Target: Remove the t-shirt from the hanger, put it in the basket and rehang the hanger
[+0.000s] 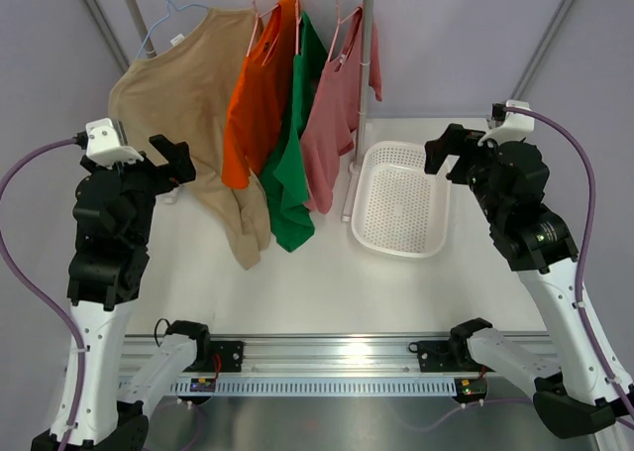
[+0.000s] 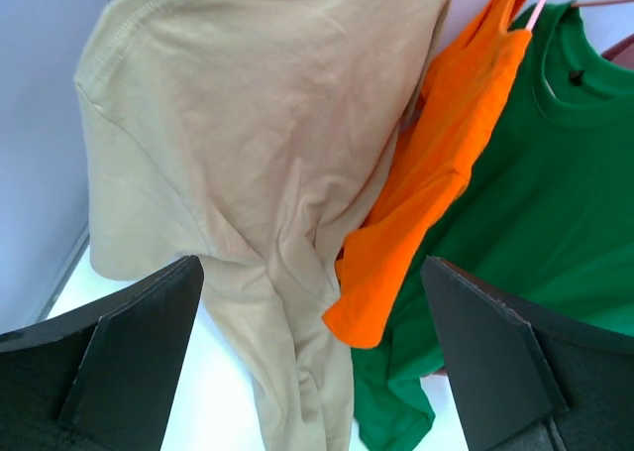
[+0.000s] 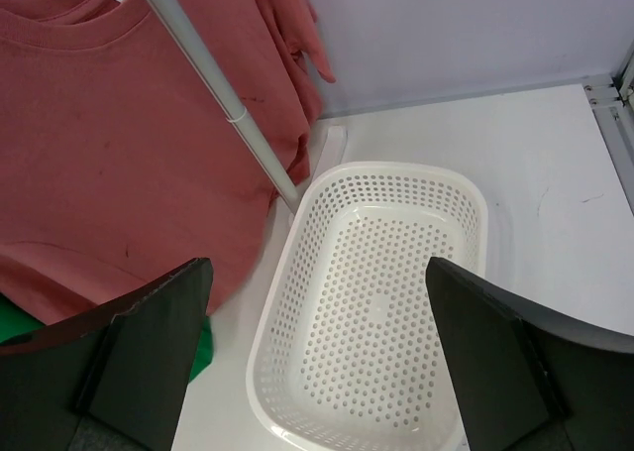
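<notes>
Several t-shirts hang side by side on a clothes rack at the back: tan on a blue hanger, then orange, green and pink on pink hangers. My left gripper is open and empty, raised just left of the tan shirt's lower half. In the left wrist view it faces the tan shirt, the orange and the green. My right gripper is open and empty above the basket's right side; the pink shirt is to its left.
A white perforated basket lies on the table right of the rack, also in the right wrist view. The rack's right upright stands between the pink shirt and the basket. Its left upright is behind the tan shirt.
</notes>
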`<state>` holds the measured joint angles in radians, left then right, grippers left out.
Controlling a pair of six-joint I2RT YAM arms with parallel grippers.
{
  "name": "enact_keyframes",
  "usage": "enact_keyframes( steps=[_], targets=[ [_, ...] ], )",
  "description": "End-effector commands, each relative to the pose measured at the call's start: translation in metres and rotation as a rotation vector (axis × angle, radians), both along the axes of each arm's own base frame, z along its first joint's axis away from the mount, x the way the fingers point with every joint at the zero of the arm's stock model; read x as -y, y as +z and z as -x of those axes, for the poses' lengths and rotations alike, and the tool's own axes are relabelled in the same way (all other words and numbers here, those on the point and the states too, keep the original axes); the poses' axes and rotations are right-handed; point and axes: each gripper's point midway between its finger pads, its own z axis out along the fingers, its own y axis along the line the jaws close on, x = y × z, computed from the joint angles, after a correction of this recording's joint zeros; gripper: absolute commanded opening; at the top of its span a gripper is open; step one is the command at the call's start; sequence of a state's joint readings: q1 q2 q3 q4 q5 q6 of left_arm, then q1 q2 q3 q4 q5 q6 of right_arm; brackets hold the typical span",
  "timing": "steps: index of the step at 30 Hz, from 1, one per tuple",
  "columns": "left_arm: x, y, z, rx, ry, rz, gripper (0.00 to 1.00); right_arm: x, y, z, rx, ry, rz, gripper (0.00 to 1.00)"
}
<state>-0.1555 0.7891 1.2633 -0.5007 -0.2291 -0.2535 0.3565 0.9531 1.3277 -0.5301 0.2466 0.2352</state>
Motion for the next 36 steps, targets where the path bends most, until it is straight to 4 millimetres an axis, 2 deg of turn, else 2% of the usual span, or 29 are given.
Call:
enact_keyframes(
  steps=[1, 3, 4, 5, 7, 9, 10, 11, 13, 14, 15, 16, 17, 18, 19, 21, 22, 28, 29, 30, 31, 32, 34, 36],
  targets=[
    [-0.011, 0.02, -0.003, 0.038, 0.058, -0.025, 0.99, 0.002, 0.012, 0.001, 0.052, -0.016, -0.024, 0.99],
    [-0.015, 0.019, -0.015, 0.013, 0.088, -0.054, 0.99, -0.003, 0.014, 0.003, 0.06, 0.017, -0.025, 0.99],
    [-0.012, 0.03, -0.018, 0.026, 0.07, -0.067, 0.99, -0.006, 0.012, 0.003, 0.059, 0.038, -0.019, 0.99],
    [-0.001, 0.034, -0.023, 0.023, 0.001, -0.096, 0.99, -0.014, 0.013, 0.005, 0.064, 0.082, -0.02, 0.99],
    [0.01, 0.047, -0.036, 0.03, -0.047, -0.096, 0.99, -0.015, 0.013, 0.005, 0.078, 0.093, -0.015, 0.99],
    [0.011, 0.058, -0.042, 0.043, -0.046, -0.082, 0.99, -0.012, 0.015, 0.006, 0.09, 0.076, -0.019, 0.99],
    [0.012, 0.052, -0.056, 0.004, -0.042, -0.082, 0.99, -0.011, 0.015, 0.006, 0.091, 0.072, -0.015, 0.99],
    [0.007, 0.072, -0.056, 0.036, -0.018, -0.075, 0.99, -0.011, 0.016, 0.007, 0.097, 0.077, -0.012, 1.0],
    [-0.013, 0.086, -0.07, 0.037, 0.056, -0.07, 0.99, -0.009, 0.019, 0.011, 0.127, 0.087, 0.004, 1.0],
    [-0.011, 0.092, -0.075, 0.044, 0.049, -0.061, 0.99, -0.009, 0.022, 0.013, 0.142, 0.09, 0.01, 0.99],
    [-0.027, 0.096, -0.082, 0.049, 0.081, -0.055, 0.99, -0.009, 0.021, 0.015, 0.148, 0.094, 0.018, 1.0],
    [-0.03, 0.101, -0.088, 0.057, 0.075, -0.036, 0.99, -0.009, 0.021, 0.016, 0.154, 0.098, 0.019, 1.0],
    [-0.032, 0.095, -0.106, 0.035, 0.032, -0.023, 0.99, -0.008, 0.023, 0.017, 0.164, 0.098, 0.015, 0.99],
    [-0.051, 0.109, -0.108, 0.063, 0.058, -0.011, 0.99, -0.008, 0.026, 0.021, 0.18, 0.105, 0.01, 0.99],
    [-0.052, 0.112, -0.115, 0.075, 0.038, 0.017, 0.99, -0.01, 0.026, 0.022, 0.184, 0.117, 0.011, 0.99],
    [-0.052, 0.099, -0.134, 0.065, -0.002, 0.013, 0.99, -0.015, 0.03, 0.026, 0.203, 0.15, 0.002, 0.99],
    [-0.051, 0.111, -0.14, 0.127, -0.014, -0.003, 0.99, -0.016, 0.03, 0.026, 0.209, 0.156, 0.0, 0.99],
    [-0.049, 0.12, -0.171, 0.341, -0.097, -0.104, 0.99, -0.031, 0.031, 0.03, 0.214, 0.231, -0.045, 0.99],
    [-0.043, 0.121, -0.173, 0.366, -0.158, -0.092, 0.99, -0.035, 0.034, 0.03, 0.226, 0.25, -0.067, 1.0],
    [-0.053, 0.121, -0.177, 0.374, -0.172, -0.076, 0.99, -0.042, 0.034, 0.031, 0.228, 0.285, -0.074, 0.99],
    [-0.055, 0.11, -0.194, 0.361, -0.216, -0.015, 0.99, -0.045, 0.035, 0.032, 0.225, 0.305, -0.079, 0.99],
    [-0.046, 0.117, -0.194, 0.372, -0.302, -0.013, 0.99, -0.051, 0.034, 0.032, 0.211, 0.332, -0.083, 1.0],
    [-0.051, 0.11, -0.208, 0.369, -0.359, -0.021, 0.99, -0.052, 0.032, 0.031, 0.2, 0.339, -0.086, 1.0],
    [-0.053, 0.119, -0.21, 0.421, -0.353, -0.071, 0.99, -0.057, 0.03, 0.031, 0.197, 0.363, -0.079, 0.99]
  ],
)
